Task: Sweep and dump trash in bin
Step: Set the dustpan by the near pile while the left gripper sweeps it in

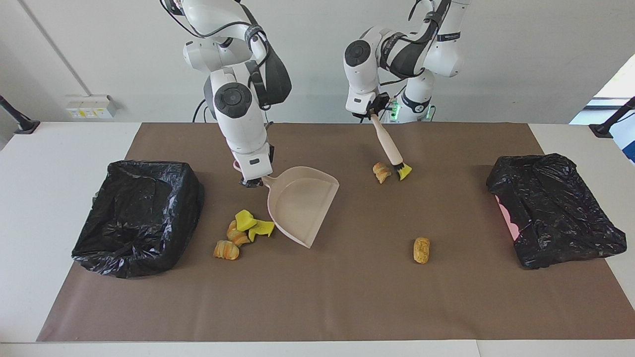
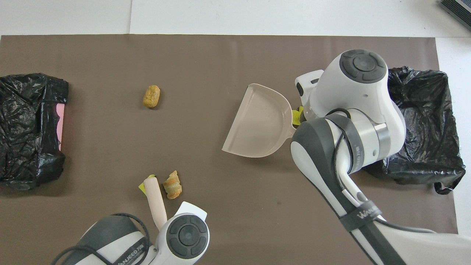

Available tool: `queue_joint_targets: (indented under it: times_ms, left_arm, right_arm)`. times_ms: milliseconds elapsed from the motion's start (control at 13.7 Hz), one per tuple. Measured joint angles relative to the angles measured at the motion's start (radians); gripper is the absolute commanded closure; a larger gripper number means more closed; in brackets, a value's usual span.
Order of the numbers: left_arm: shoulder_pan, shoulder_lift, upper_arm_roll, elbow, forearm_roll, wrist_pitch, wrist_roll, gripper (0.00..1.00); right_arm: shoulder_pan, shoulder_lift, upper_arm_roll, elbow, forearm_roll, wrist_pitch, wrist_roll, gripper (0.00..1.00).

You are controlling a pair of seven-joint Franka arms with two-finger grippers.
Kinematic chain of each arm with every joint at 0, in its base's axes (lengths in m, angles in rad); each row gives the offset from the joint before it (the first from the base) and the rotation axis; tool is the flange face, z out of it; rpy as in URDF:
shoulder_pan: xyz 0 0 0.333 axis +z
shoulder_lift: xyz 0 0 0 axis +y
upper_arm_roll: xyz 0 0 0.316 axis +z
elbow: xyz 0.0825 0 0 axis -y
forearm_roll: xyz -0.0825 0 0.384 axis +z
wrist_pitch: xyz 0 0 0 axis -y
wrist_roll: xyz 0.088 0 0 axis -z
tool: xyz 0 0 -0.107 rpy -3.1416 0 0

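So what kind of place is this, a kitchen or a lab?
Most likely a robotics lab: two arms work at a white table covered with brown paper, with a staged dustpan, scattered trash and a bag-lined bin.

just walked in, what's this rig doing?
Sweeping trash. The right gripper holds a beige dustpan by its handle, tilted beside a cluster of yellow and orange scraps near the open black bin. The left gripper holds a brush, its bristles at a yellow wedge and a croissant-like lump. Nothing is in the pan yet.
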Motion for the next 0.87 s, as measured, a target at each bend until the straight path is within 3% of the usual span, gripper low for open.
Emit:
queue_joint_targets:
  times_ms: [364,582,874]
  left_arm:
    - [0.123,-0.072,0.001,-0.106,0.004,0.011,-0.001,1.0]
    - [0.134,-0.093,0.0,-0.155,-0.001,0.096,-0.023,1.0]
    - [0.134,-0.096,-0.005,-0.179,-0.099,0.179,-0.033,1.0]
  right_arm:
    - [0.118,-0.001,0.005,-0.117,-0.052,0.138,-0.059,1.0]
    - [0.147,0.001,0.006,-0.171,-0.064,0.196,-0.099,1.0]
    - [0.174,0.016,0.006,-0.19,-0.064,0.229,-0.085,1.0]
